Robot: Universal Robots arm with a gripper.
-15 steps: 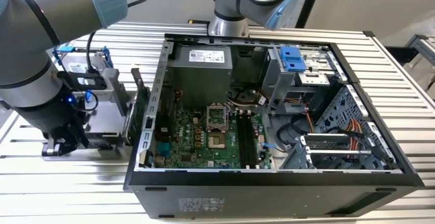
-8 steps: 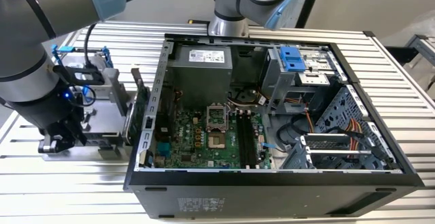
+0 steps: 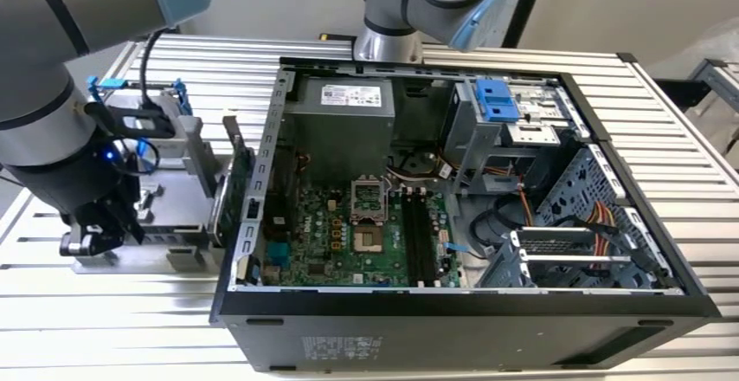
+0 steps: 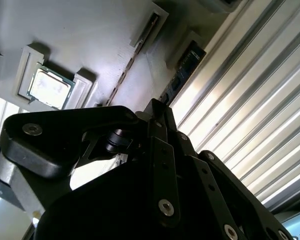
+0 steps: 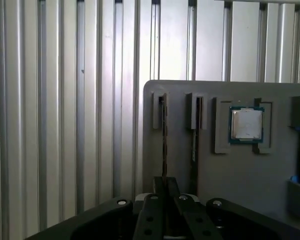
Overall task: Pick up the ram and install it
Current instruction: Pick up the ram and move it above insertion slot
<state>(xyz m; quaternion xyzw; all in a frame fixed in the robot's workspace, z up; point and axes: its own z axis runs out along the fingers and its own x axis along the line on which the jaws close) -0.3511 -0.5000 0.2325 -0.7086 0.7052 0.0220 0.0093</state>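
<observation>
While its jaws stand narrow, nearly touching, the black gripper (image 5: 165, 184) hangs at about the middle of the thin dark circuit-board ram (image 5: 164, 132), edge-up in a grey slotted tray (image 5: 250, 175); grip cannot be told. Open black computer case (image 3: 462, 320): exterior view's right.

Ribbed silver aluminium table (image 3: 116, 329), striped by parallel grooves; matt black steel computer case (image 3: 462, 333); green motherboard (image 3: 335, 238); blue plastic drive latch (image 3: 497, 100); plain grey plastic parts tray (image 5: 250, 175); silver square processor chip (image 5: 246, 124), green-edged; black gripper (image 5: 165, 181); grey robot arm (image 3: 47, 61), pale-blue caps.
</observation>
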